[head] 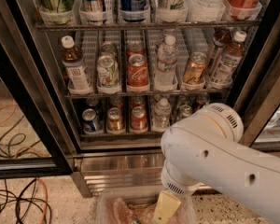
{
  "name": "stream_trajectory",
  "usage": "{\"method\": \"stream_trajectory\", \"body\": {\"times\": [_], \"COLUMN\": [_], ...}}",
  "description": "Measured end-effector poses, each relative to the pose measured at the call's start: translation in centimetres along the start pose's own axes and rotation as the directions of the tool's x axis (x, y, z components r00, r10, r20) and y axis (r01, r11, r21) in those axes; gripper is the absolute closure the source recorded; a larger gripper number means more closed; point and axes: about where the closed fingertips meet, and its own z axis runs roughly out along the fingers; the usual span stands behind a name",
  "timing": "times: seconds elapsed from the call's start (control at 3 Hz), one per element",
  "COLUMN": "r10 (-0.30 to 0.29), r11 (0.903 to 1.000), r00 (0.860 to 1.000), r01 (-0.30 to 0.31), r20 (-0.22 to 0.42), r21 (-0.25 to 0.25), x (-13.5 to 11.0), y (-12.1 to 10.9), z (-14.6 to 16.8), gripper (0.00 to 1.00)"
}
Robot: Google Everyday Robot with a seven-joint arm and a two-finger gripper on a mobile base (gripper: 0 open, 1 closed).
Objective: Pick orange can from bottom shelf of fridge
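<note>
The fridge (32,101) stands open in front of me, with a black door frame and wire shelves of drinks. On the bottom shelf (116,133) the orange can (115,119) stands upright in the second lane from the left. It is between a blue can (90,120) and a red can (138,118). My white arm (214,157) fills the lower right. My gripper (165,209) hangs at the bottom edge of the view, below the fridge's steel base and well below and right of the orange can. It is mostly hidden.
A small water bottle (162,112) and more cans (184,111) stand further right on the bottom shelf. The middle shelf holds tea bottles (74,66), cans and a water bottle. The ribbed steel base (121,169) is below. Cables (14,204) lie on the floor at left.
</note>
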Motion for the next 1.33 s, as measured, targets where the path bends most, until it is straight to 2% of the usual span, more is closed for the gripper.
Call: {"method": "stream_trajectory", "body": {"times": [0.33, 0.67, 1.0, 1.33], "r10": [0.052, 0.051, 0.119, 0.295], "r11": [0.9951, 0.9954, 0.9879, 0.9481], "r00": [0.999, 0.999, 0.99, 0.94], "r01": [-0.051, -0.05, -0.11, -0.266], "r20": [0.015, 0.015, 0.075, 0.171], "r21": [-0.085, -0.082, -0.109, -0.175], "x": [-1.3, -1.3, -1.6, -1.6], "y": [1.3, 1.3, 1.2, 0.2], "z": [3.6, 3.6, 5.5, 9.3], "gripper": [0.0, 0.0, 0.0, 0.0]}}
